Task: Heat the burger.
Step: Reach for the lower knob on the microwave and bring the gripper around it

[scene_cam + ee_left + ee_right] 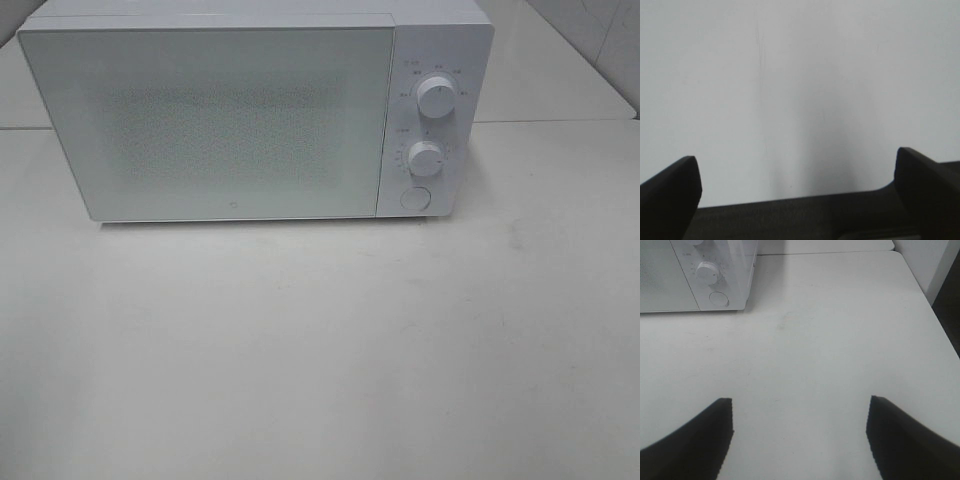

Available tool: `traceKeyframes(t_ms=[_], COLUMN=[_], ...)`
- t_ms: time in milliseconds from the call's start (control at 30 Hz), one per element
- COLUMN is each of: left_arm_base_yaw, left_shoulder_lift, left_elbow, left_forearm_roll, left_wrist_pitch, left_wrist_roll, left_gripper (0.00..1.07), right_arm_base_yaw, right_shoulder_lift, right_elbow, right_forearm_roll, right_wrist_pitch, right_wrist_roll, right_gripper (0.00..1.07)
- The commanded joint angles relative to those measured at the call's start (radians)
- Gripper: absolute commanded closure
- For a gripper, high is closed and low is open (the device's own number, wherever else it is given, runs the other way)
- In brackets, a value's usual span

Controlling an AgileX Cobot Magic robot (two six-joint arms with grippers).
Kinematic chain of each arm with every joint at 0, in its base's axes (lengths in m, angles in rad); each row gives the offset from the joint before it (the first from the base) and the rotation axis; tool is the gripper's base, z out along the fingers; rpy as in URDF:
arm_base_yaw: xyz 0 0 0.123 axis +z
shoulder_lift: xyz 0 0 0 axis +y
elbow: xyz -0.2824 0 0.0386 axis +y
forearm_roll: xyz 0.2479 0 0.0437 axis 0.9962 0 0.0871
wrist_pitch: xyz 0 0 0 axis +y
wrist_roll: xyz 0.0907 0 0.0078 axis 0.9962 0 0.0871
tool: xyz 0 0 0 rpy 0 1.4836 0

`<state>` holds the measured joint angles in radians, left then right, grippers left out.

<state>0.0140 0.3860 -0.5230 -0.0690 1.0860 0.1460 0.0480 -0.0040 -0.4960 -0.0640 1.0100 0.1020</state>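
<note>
Left claw (pixel 796 160) and right claw (pixel 800 404) both released and empty, the right above the white desk (pixel 320 350) near the shut microwave (pixel 210 120); the burger's location cannot be told.

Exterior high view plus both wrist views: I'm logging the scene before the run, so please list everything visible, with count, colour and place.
microwave: one, white, at the back of the table, door shut
upper knob: one, white, on the microwave's right panel
lower knob: one, white, below the upper knob
round button: one, white, under the lower knob
table: one, white, bare in front of the microwave
burger: none in view
left gripper: one, black, open over the table
right gripper: one, black, open over the table, with the microwave ahead of it
</note>
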Motion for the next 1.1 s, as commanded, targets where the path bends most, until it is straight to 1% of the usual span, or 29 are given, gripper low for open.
traceKeyframes(t_ms=[33,67,100,133,167,233,333,367,1100], left_arm_base_yaw=[0.002,0.002,0.002,0.002,0.002,0.002,0.002,0.002,0.002], left_shoulder_lift=[-0.117,-0.117,-0.192,-0.230,-0.230,-0.347,-0.371,-0.409,-0.407], left_elbow=[0.004,0.004,0.004,0.004,0.004,0.006,0.006,0.006,0.006], left_forearm_roll=[0.003,0.003,0.003,0.003,0.003,0.003,0.003,0.003,0.002], left_wrist_pitch=[-0.015,-0.015,-0.015,-0.015,-0.015,-0.015,-0.015,-0.015,-0.016], left_wrist_roll=[-0.002,-0.002,-0.002,-0.002,-0.002,-0.002,-0.002,-0.002,-0.002], left_gripper=[0.09,0.09,0.09,0.09,0.09,0.09,0.09,0.09,0.09], right_arm_base_yaw=[-0.004,-0.004,-0.004,-0.004,-0.004,-0.004,-0.004,-0.004,-0.004], right_shoulder_lift=[-0.030,-0.030,-0.030,-0.030,-0.030,-0.030,-0.030,-0.030,-0.029], right_elbow=[-0.001,-0.001,-0.001,-0.001,-0.001,-0.001,-0.001,-0.001,-0.001], right_forearm_roll=[0.002,0.002,0.002,0.002,0.002,0.002,0.002,0.002,0.002], right_wrist_pitch=[-0.012,-0.012,-0.012,-0.012,-0.012,-0.012,-0.012,-0.012,-0.012], right_wrist_roll=[-0.008,-0.008,-0.008,-0.008,-0.008,-0.008,-0.008,-0.008,-0.008], right_gripper=[0.34,0.34,0.34,0.34,0.34,0.34,0.34,0.34,0.34])
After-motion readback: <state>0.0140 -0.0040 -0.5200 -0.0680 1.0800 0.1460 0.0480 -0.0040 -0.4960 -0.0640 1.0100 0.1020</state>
